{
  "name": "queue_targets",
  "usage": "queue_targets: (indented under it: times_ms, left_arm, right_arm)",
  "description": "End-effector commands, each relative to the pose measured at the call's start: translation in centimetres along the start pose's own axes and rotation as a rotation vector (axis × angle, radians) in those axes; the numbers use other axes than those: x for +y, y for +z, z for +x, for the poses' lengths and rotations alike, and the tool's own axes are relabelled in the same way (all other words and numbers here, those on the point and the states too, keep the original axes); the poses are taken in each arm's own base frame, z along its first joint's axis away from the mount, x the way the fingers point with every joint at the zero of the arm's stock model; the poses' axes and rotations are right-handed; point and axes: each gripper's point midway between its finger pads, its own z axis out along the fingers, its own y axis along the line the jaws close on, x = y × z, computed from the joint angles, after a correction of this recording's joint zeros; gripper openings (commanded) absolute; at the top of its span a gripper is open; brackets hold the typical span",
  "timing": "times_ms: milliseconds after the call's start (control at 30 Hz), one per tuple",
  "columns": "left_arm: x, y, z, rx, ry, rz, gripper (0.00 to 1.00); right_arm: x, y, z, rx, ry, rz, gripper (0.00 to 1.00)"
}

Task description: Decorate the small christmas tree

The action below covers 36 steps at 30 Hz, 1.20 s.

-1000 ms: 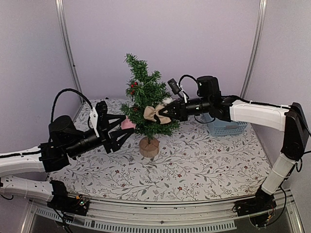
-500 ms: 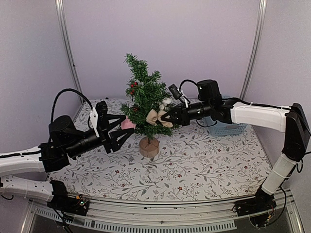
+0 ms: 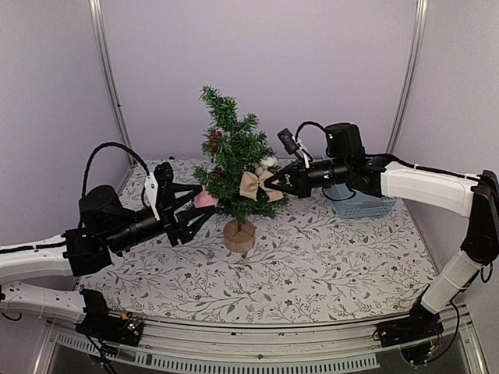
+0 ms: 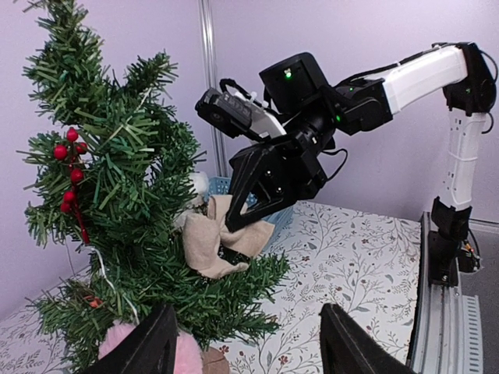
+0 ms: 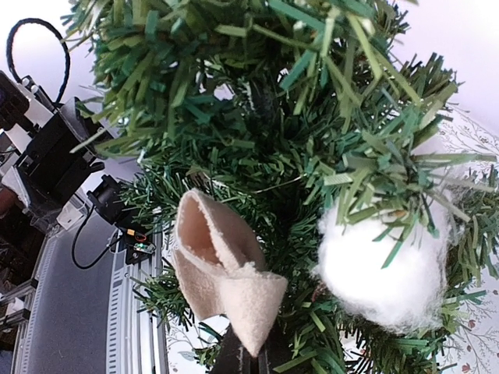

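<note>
Change: your right tool (image 3: pixel 276 184) has drawn back a little toward its own side in the last second, and the burlap bow (image 3: pixel 260 185) came with it. It now sits at the outer tips of the branches instead of deeper in.
Meaning: the bow looks not yet hung. It moved with the tool, so the branches probably have no hold on it.
Right tool: closed tight on the bow's knot, with the loops standing free above the fingers in the right wrist view.
Left tool: your left tool (image 3: pixel 200 206) is spread wide and holds nothing. A pink fluffy ornament (image 3: pixel 205 199) sits at its tips, but you cannot tell whether they touch.
Tree: the small christmas tree (image 3: pixel 234 160) stands upright on its stump, mid-table (image 3: pixel 327 257), between the two tools.
Already on it: red berries (image 4: pixel 72 167) and a white cotton ball (image 5: pixel 386 257).
</note>
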Motion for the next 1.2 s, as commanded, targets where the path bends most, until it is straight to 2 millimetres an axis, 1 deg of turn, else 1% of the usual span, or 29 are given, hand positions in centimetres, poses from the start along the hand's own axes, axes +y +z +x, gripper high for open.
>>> queue_targets:
  times_ms: [0, 67, 233, 267, 333, 400, 433, 633, 733, 833, 867, 967, 1067, 1167]
  left_arm:
    - [0.6, 0.1, -0.1, 0.007, 0.013, -0.014, 0.64]
    - [0.6, 0.1, 0.0, 0.009, 0.014, -0.017, 0.64]
    - [0.7, 0.1, 0.1, 0.011, 0.016, -0.023, 0.64]
    - [0.8, 0.2, 0.1, 0.011, 0.015, -0.024, 0.64]
    - [0.8, 0.2, 0.1, 0.012, 0.016, -0.023, 0.64]
    - [0.8, 0.2, 0.0, 0.011, 0.016, -0.026, 0.64]
    - [0.8, 0.2, 0.0, 0.011, 0.015, -0.025, 0.64]
    - [1.1, -0.2, -0.1, 0.011, 0.011, -0.038, 0.64]
    - [1.2, -0.4, -0.3, 0.003, 0.0, -0.043, 0.65]
    - [1.5, -0.6, -0.5, 0.0, -0.008, -0.051, 0.65]
    - [2.0, -0.7, -0.5, 0.002, -0.009, -0.076, 0.65]
    - [2.6, -0.9, -0.5, 0.006, -0.032, -0.096, 0.66]
    - [3.1, -1.0, -0.6, 0.008, -0.044, -0.108, 0.66]
    - [3.9, -1.2, -0.9, -0.001, -0.068, -0.128, 0.66]
  right_arm:
    - [-0.6, 0.5, 0.9, 0.03, 0.024, -0.001, 0.0]
    - [-1.1, 0.7, 1.5, 0.046, 0.031, 0.01, 0.0]
    - [-1.6, 0.7, 2.0, 0.057, 0.039, 0.034, 0.0]
    - [-1.7, 0.7, 2.0, 0.054, 0.039, 0.04, 0.03]
    - [-1.7, 0.7, 1.7, 0.049, 0.04, 0.046, 0.12]
    - [-1.6, 0.5, 1.4, 0.04, 0.035, 0.049, 0.18]
    - [-1.6, 0.4, 1.2, 0.035, 0.034, 0.054, 0.22]
    - [-1.3, -0.6, 0.5, 0.015, 0.026, 0.087, 0.43]
    - [-1.0, -1.3, 0.0, -0.001, 0.019, 0.109, 0.57]
    - [-0.7, -1.9, -0.3, -0.013, 0.013, 0.125, 0.65]
    - [-0.6, -2.2, -0.5, -0.018, 0.01, 0.13, 0.68]
    - [-0.3, -2.8, -0.8, -0.026, 0.005, 0.143, 0.76]
    - [-0.2, -3.3, -0.9, -0.029, 0.003, 0.149, 0.81]
    - [0.0, -3.9, -1.1, -0.036, -0.003, 0.154, 0.82]
